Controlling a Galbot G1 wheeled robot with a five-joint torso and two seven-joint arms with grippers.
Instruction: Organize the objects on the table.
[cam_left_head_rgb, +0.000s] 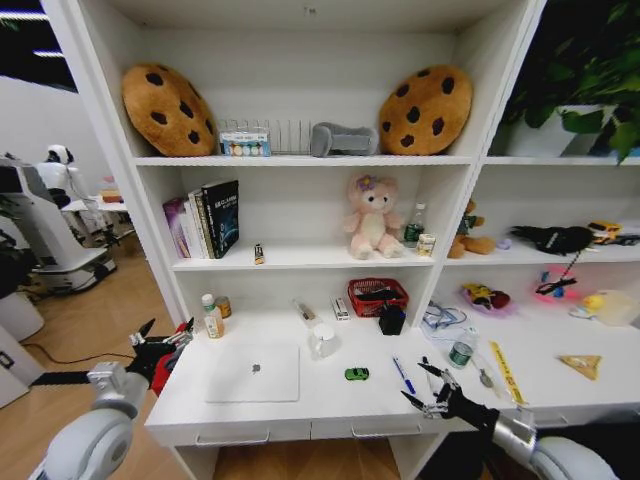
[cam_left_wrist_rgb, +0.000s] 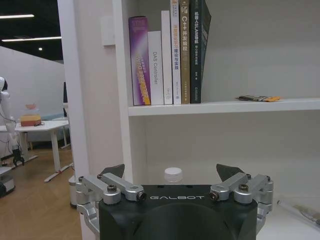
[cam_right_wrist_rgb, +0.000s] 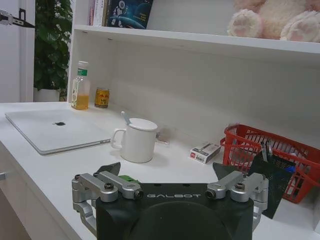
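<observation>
Both grippers (left (cam_left_head_rgb: 160, 335), right (cam_left_head_rgb: 428, 385)) gape beside table (cam_left_head_rgb: 330, 405).

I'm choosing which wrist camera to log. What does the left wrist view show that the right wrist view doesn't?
Left wrist view alone: ceiling lights, and a white robot in the background. Right wrist view alone: the right gripper, open, the closed laptop, a white mug, a red basket, a plush toy's feet. Both: shelved books and the white table.

White shelving unit (cam_left_head_rgb: 300, 160); wooden floor (cam_left_head_rgb: 90, 320) at 9 o'clock; potted plant (cam_left_head_rgb: 585, 60) at 2 o'clock.
</observation>
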